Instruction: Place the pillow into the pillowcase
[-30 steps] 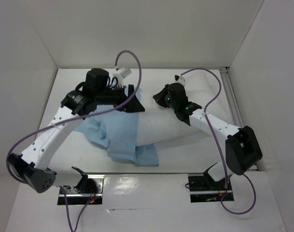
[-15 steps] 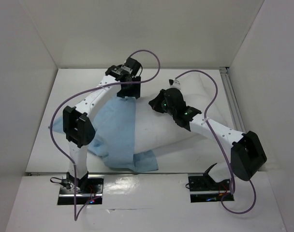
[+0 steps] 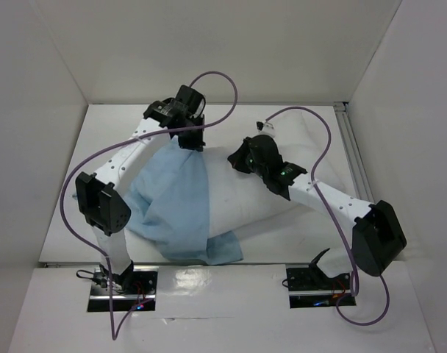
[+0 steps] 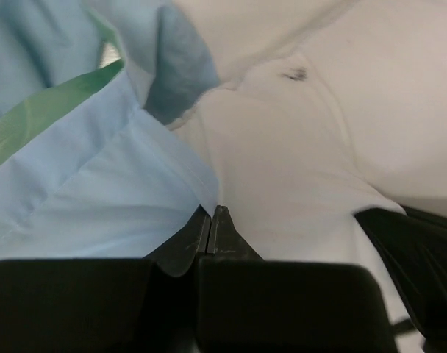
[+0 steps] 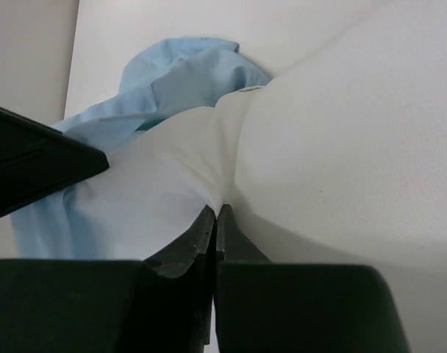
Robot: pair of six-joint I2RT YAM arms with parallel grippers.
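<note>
The left gripper (image 4: 212, 215) jaws clench the pillowcase (image 3: 172, 198) hem. The right gripper (image 5: 215, 212) jaws pinch the pillow (image 3: 242, 202), which lies lengthwise rightward.

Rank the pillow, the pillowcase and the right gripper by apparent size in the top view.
1. pillow and pillowcase: their visible areas look alike, and the pillowcase hides part of the pillow, so they are left unranked.
2. right gripper: clearly the smallest.

No text, label, brand or number is readable in any view.
</note>
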